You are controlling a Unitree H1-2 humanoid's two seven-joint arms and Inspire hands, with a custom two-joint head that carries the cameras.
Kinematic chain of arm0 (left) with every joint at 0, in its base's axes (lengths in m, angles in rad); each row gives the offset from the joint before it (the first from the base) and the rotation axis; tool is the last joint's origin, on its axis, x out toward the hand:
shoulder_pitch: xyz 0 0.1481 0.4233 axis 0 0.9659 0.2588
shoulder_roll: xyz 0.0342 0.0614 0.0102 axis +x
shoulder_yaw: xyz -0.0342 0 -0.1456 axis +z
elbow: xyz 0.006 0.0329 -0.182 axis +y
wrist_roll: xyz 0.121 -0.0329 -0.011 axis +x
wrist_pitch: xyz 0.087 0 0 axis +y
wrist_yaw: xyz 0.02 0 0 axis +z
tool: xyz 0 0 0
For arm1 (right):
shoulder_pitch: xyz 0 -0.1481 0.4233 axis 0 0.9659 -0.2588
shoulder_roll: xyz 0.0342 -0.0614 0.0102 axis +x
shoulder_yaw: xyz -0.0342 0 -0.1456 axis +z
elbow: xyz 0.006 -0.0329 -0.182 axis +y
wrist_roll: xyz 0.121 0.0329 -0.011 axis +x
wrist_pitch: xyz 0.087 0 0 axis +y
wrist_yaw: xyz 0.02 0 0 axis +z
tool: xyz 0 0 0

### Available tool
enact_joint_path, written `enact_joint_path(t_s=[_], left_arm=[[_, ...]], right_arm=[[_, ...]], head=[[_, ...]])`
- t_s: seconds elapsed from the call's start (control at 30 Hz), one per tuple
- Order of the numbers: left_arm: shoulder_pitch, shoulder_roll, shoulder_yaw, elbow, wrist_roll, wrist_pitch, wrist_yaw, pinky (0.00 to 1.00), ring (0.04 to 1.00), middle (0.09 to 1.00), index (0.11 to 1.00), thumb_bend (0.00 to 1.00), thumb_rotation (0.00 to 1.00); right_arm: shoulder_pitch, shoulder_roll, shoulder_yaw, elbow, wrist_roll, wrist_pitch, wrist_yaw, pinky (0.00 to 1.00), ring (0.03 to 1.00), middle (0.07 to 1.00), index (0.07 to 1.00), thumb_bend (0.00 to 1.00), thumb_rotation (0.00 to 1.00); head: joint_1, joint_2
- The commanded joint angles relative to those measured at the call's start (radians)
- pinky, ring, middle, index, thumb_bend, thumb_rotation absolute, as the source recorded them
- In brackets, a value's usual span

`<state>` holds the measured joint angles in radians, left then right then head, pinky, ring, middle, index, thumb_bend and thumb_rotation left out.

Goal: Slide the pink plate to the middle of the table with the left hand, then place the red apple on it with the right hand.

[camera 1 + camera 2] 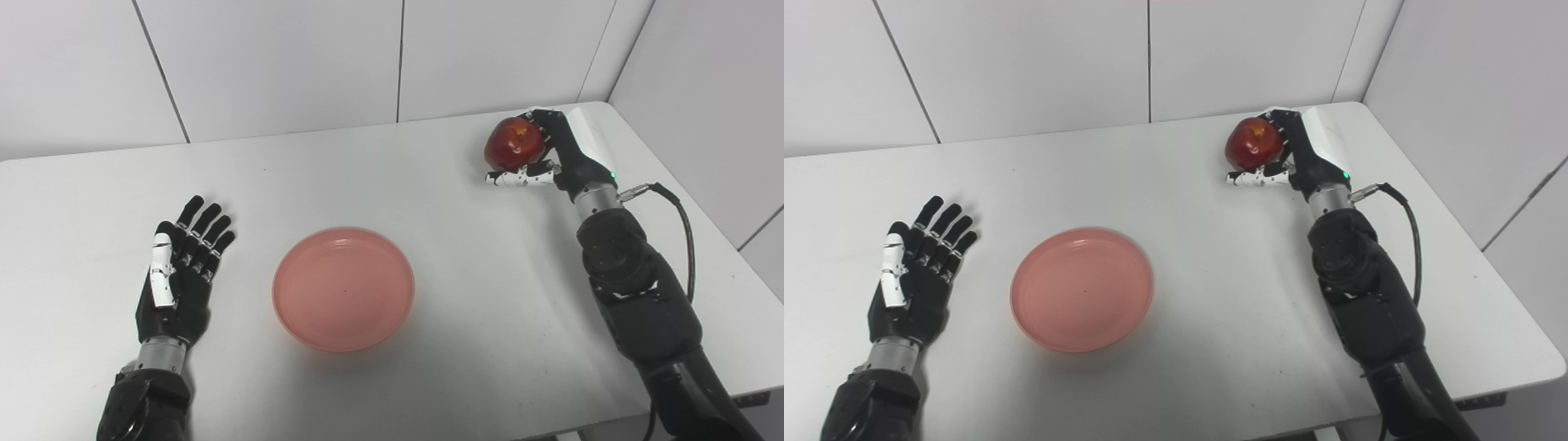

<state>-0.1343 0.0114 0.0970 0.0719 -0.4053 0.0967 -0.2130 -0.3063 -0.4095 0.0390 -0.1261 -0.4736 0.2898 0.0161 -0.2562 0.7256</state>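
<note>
Left hand (177,278) flat, right hand (554,153) gripping apple (513,144)

No readable text, no labels, no brand marks, no numbers, no signs on anything in either eye view

Pink plate (343,289): round, shallow, empty, lying flat mid-table toward the near edge. Red apple (513,143): glossy, held up over the table's far right area.
</note>
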Motion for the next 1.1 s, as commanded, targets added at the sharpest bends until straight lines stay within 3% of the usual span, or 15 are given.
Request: enact_joint_path(t_s=[0.0,0.07,0.27,0.5,1.07], left_arm=[[0.021,-0.013,-0.004,0.015,0.01,-0.009,0.008,0.9,0.883,0.878,0.869,0.41,1.0],[0.023,-0.019,-0.005,0.006,0.015,-0.006,0.016,0.9,0.879,0.875,0.866,0.41,1.0],[0.026,-0.029,-0.008,-0.003,0.02,-0.005,0.028,0.89,0.874,0.871,0.866,0.41,1.0],[0.026,-0.039,-0.01,-0.012,0.034,-0.001,0.039,0.89,0.87,0.867,0.862,0.42,1.0],[0.028,-0.066,-0.027,-0.029,0.069,-0.008,0.073,0.87,0.863,0.864,0.856,0.42,1.0]], right_arm=[[-0.035,-0.003,0.002,-0.048,-0.009,-0.023,-0.001,0.43,0.477,0.513,0.548,0.62,0.1],[-0.037,0.015,0.022,-0.072,-0.014,-0.029,0.013,0.41,0.469,0.509,0.541,0.61,0.06],[-0.042,0.066,0.07,-0.128,-0.054,0.0,0.05,0.41,0.477,0.516,0.534,0.62,0.11],[-0.043,0.116,0.113,-0.132,-0.044,-0.047,0.078,0.4,0.47,0.516,0.537,0.61,0.09],[-0.01,0.227,0.242,-0.131,-0.079,-0.04,0.111,0.36,0.439,0.505,0.54,0.62,0.13]], head=[[0.006,0.002],[0.01,0.002],[0.028,0.003],[0.064,0.004],[0.166,0.015]])
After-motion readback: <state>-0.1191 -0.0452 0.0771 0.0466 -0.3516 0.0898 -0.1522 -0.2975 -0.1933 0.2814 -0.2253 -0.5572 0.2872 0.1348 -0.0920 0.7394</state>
